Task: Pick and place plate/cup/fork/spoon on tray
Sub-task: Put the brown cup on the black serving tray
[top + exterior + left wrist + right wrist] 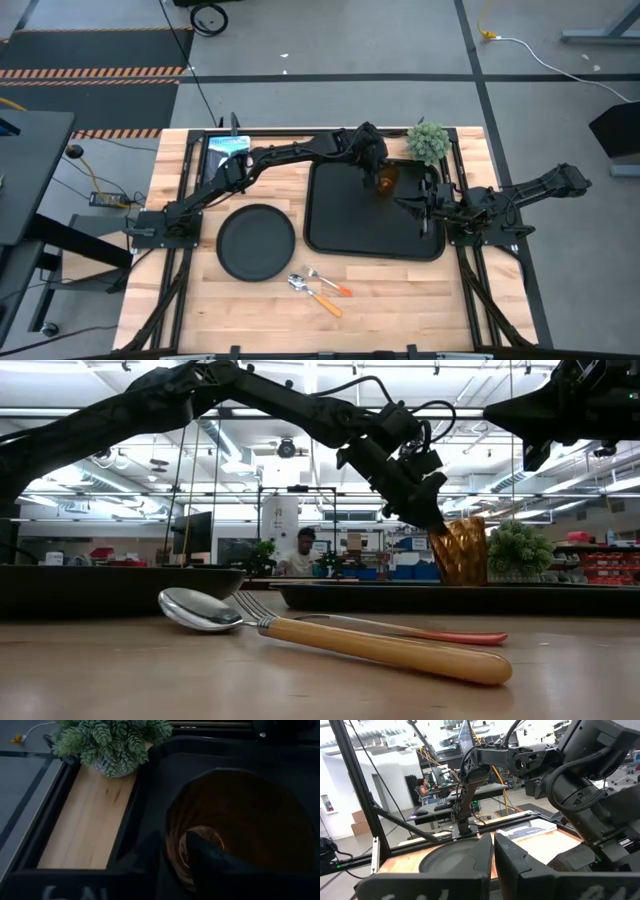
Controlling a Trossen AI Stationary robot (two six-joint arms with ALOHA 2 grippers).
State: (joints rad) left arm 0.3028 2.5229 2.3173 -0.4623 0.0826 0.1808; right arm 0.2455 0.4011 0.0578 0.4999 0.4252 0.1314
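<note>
Resting on the worktop (190,310), the big black rectangular tray (345,235) lies beside the smaller round matte plate (256,242). My left hand (380,176) holds the amber, patterned cup (386,180) by its rim above the tray's far right corner, one finger inside. Orange-handled spoon (312,295) and fork (328,281) lie just before the plate; my right hand (412,205), narrowed nearly shut, waits over the tray's right edge.

Cup (240,820) base behind tray (400,598) rim
</note>
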